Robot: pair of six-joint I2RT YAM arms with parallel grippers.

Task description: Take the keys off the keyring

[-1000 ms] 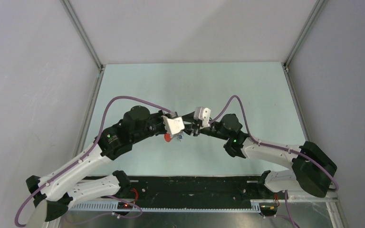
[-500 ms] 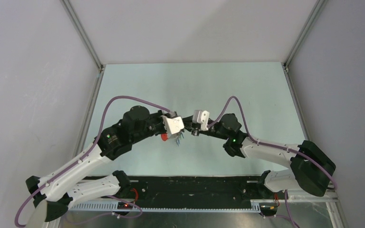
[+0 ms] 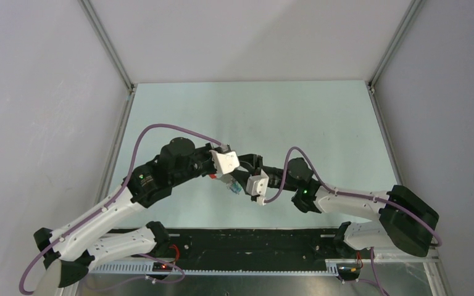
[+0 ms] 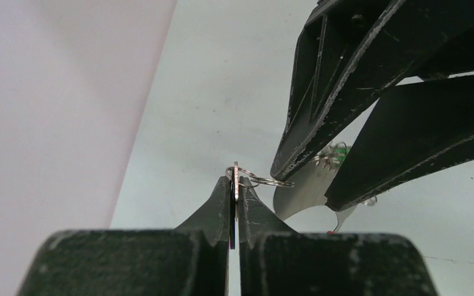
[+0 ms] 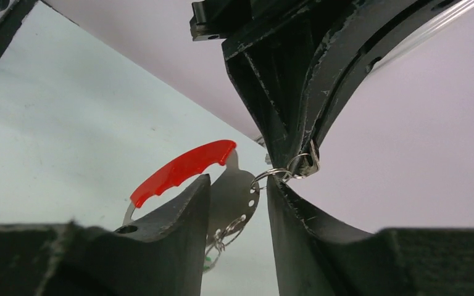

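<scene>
Now | left claw [image 4: 234, 192] pinches thin silver key [image 4: 236, 176] | right claw [image 5: 237, 188] parted | keyring [image 5: 182, 166] red, curved

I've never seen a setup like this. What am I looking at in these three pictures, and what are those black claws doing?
These are two robot arms, left and right, bolted at the near edge of a pale green table. The wide picture looks down from above. The other two come from small cameras on each wrist, so each shows its own hand's black fingers at the bottom. The left hand is shut on a thin silver piece, probably a key, with a small wire ring through it. The right hand is open, its fingers either side of the keyring, silver metal with a red grip. The other keys, tagged blue and green, hang between the arms.
</scene>
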